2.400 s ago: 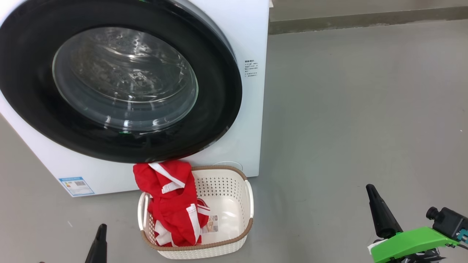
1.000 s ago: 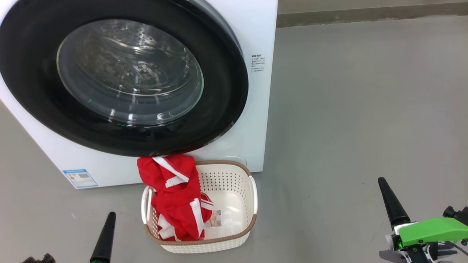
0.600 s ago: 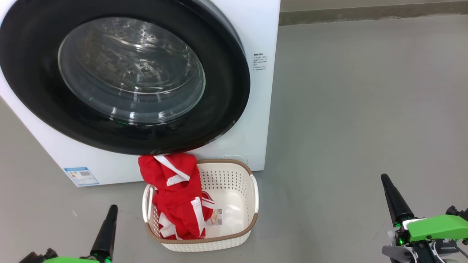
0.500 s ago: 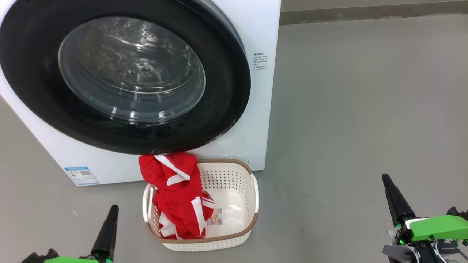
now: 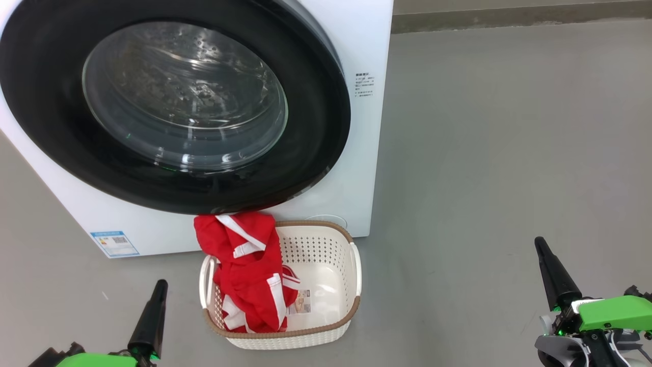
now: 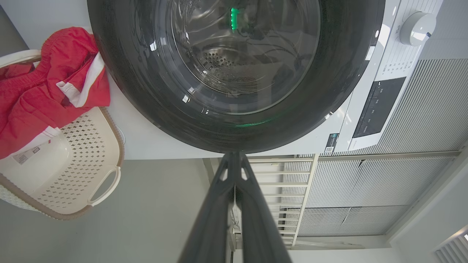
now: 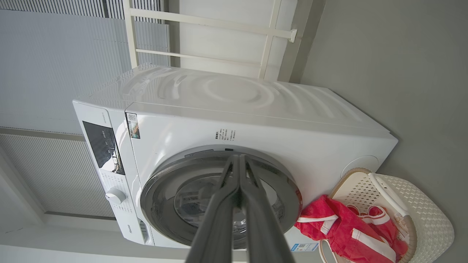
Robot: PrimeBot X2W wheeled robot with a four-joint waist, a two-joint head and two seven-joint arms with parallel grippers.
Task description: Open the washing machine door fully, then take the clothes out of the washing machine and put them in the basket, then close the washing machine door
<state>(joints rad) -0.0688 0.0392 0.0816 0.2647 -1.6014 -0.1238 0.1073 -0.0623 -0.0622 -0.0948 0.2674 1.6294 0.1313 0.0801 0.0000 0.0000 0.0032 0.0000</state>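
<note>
A: Where were the clothes (image 5: 244, 275) logged?
B: Heaped in the left half of the basket (image 5: 285, 342), with one red fold draped over its far rim. The basket was set on the floor (image 5: 484, 153) just in front of the washing machine (image 5: 356, 178), under the washing machine door (image 5: 173, 102).
A: Handling?
B: The clothes were judged soft, light and limp (the trim bunches easily). They would be best pinched at a raised fold, not a flat panel. The door was judged stiff and heavy, with a glossy rim that is likely slippery, so it would be worked at its edge. No handle could be made out.
A: Arms?
B: The left gripper (image 5: 155, 306) was seen low beside the basket, pointed up at the door, its fingers pressed together and nothing held. The right gripper (image 5: 552, 275) was placed low and well apart from the basket, likewise closed tight and empty. The door looked flush, so the task was judged about done.
</note>
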